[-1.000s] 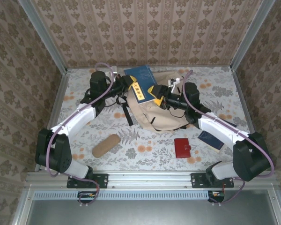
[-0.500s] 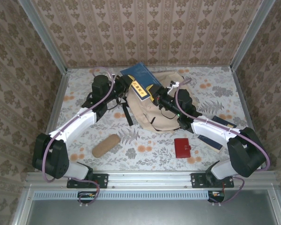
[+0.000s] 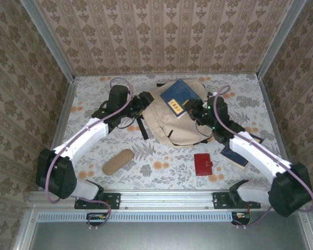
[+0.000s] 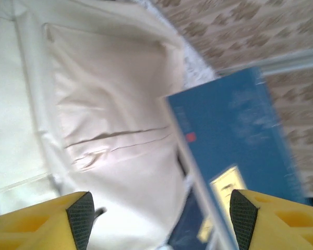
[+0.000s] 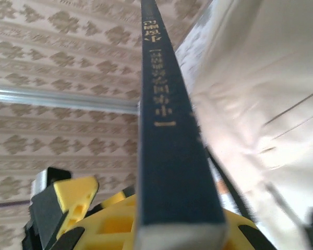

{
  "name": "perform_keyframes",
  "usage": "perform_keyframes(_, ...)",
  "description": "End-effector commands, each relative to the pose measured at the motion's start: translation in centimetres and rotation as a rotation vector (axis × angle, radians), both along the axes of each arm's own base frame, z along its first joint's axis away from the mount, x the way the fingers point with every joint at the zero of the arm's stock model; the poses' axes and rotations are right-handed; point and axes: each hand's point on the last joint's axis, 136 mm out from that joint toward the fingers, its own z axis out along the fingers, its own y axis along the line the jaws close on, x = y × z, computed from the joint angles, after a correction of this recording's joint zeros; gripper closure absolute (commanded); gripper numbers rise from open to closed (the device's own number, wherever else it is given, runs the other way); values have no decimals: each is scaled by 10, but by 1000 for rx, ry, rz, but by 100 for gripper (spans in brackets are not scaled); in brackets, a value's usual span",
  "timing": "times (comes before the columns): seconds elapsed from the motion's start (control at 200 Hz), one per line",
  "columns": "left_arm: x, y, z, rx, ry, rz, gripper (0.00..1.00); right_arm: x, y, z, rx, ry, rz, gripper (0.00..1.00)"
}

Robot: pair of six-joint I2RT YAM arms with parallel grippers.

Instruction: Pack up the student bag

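1. The table (image 3: 161, 167) has a pale top printed with orange flowers and grey-green fern leaves.
2. The student bag (image 3: 169, 127), beige fabric, lies flat on the far middle of the table. Its black straps (image 3: 142, 125) trail onto the top at its left side.
3. A tan cylindrical pencil pouch (image 3: 118, 161) lies at a slant on the near left, well apart from the bag.
4. A red wallet (image 3: 203, 165) with a closing tab lies near the front, right of centre, close to the bag's near edge but apart from it.
5. A dark blue booklet (image 3: 232, 155) lies flat just right of the wallet, only partly visible.
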Motion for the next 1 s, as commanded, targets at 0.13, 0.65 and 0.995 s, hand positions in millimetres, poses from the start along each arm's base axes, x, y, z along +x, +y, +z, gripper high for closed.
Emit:
perform_keyframes(0.13, -43, -28, -26, 452, -102, -287, 28, -42, -89, -7, -352, 91, -78, 94)
perform_keyframes(0.65, -96, -180, -96, 698, -240, -816, 34, -98, -189, -33, -467, 262, -310, 93)
perform_keyframes(0.995, -114, -216, -149, 788, -172, -986, 37, -108, -193, -43, -482, 288, -318, 93)
